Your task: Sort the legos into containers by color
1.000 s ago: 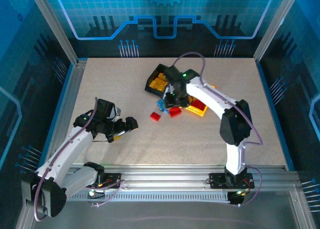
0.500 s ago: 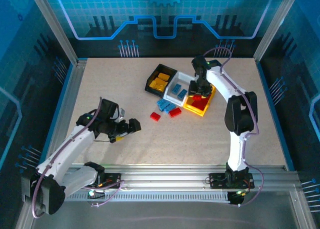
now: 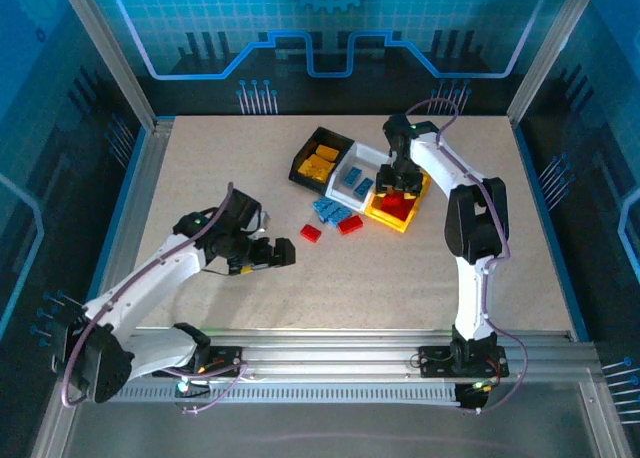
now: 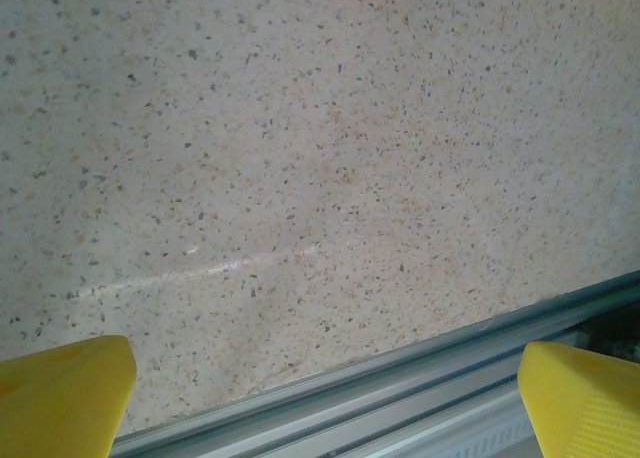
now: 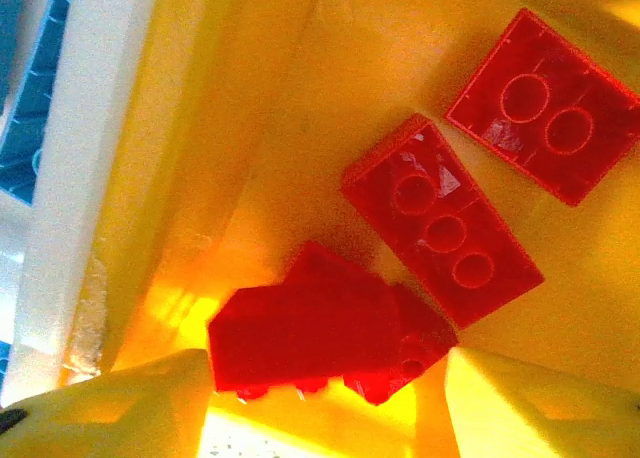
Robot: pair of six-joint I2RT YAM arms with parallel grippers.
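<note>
Since a second ago the right gripper [image 3: 398, 186] has swung from beside the black bin [image 3: 303, 158] across to the yellow bin [image 3: 385, 218], and the left gripper [image 3: 283, 255] has slid toward the loose bricks. Between the right fingers [image 5: 120, 403] sits a blurred red lego [image 5: 320, 338]; clamped or let go, I cannot tell. Two more red legos [image 5: 440, 233] lie beyond its tips, with the white bin [image 5: 90, 158] alongside. The left fingers [image 4: 60, 393] are spread wide over bare table [image 4: 300, 178], a red brick [image 3: 311, 233] just ahead
</note>
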